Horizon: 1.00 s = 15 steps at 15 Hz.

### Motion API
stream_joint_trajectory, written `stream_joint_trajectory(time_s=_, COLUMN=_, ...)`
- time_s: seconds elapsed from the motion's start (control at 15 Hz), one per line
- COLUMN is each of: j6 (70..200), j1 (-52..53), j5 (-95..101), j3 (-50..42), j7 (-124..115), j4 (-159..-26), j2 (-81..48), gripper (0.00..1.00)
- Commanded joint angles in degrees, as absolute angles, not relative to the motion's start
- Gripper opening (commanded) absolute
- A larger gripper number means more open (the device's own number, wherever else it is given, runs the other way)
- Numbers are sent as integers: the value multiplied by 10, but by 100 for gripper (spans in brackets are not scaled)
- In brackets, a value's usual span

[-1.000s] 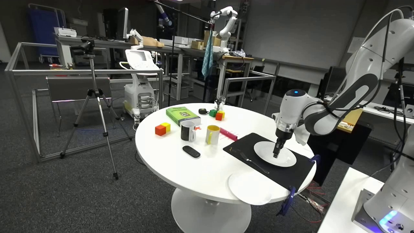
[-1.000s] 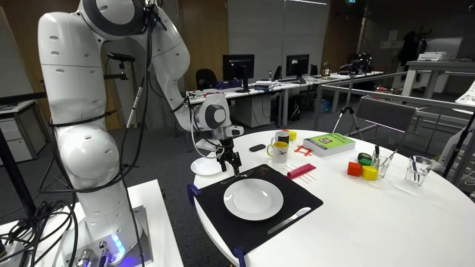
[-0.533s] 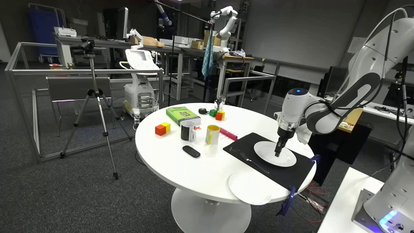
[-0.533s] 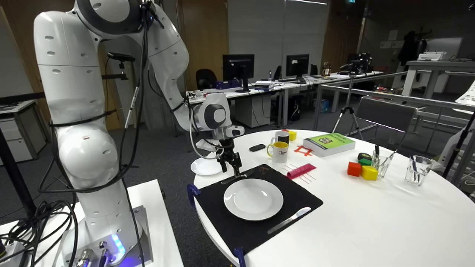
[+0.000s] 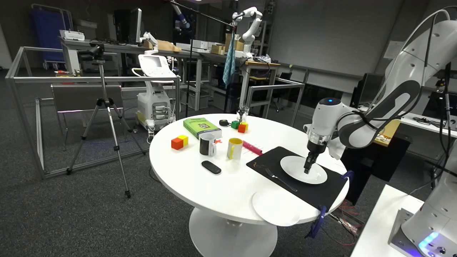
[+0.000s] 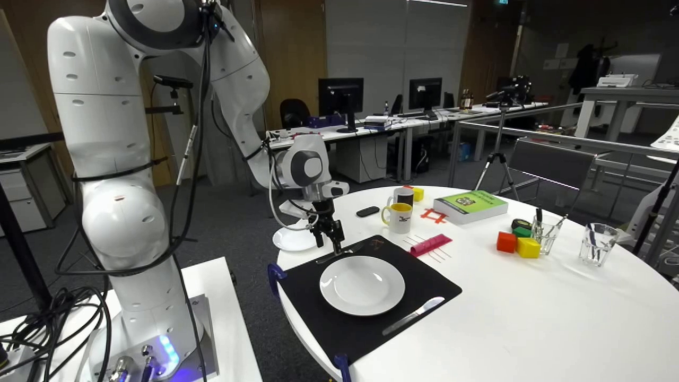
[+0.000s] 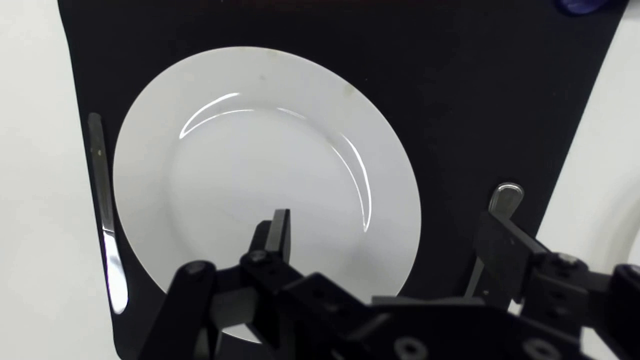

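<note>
The black two-fingered metal pincer (image 7: 386, 220) had its fingers well apart, with nothing clamped between them. In the wrist view one finger showed over the glossy white round plate (image 7: 240, 175), and the pincer's dark linkage hid part of the rim; the other finger crossed in front of the silver metal fork (image 7: 506, 200), leaving little but the handle's end in sight. Whether it touched the fork could not be told. Plate and fork lay on the black rectangular placemat (image 6: 424, 281), close to the curved edge of the round white desk (image 6: 530, 318) nearest the white robot arm (image 6: 124, 228). A slim silver knife (image 7: 106, 215) lay along the mat's edge, across the plate from the fork. A dark blue clamp (image 5: 317, 225) sat at the desk's edge by each near corner of the mat; one was cut off at the bottom of an exterior view. A second flat white plate (image 5: 275, 208) overhung the edge beside the mat, its outline faint against the desk.
</note>
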State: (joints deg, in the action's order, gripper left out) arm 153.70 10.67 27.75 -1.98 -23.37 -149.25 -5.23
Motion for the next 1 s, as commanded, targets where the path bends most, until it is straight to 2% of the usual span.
stream_joint_trajectory(time_s=0.0, j6=1588, j1=67, j5=253, j3=-17, j7=-178, j4=-1551, j2=-10, gripper=100)
stream_joint_trajectory(time_s=0.4, j6=1702, j1=19, j5=128, j3=-11, j7=-13, j4=-1635, j2=2, gripper=100)
stream_joint_trajectory(time_s=0.47, j6=1703, j1=16, j5=89, j3=-4, j7=26, j4=-1593, j2=-39, gripper=100)
stream_joint_trajectory(time_s=0.93, j6=1659, j1=-26, j5=-134, j3=38, j7=279, j4=-1590, j2=-14, gripper=100)
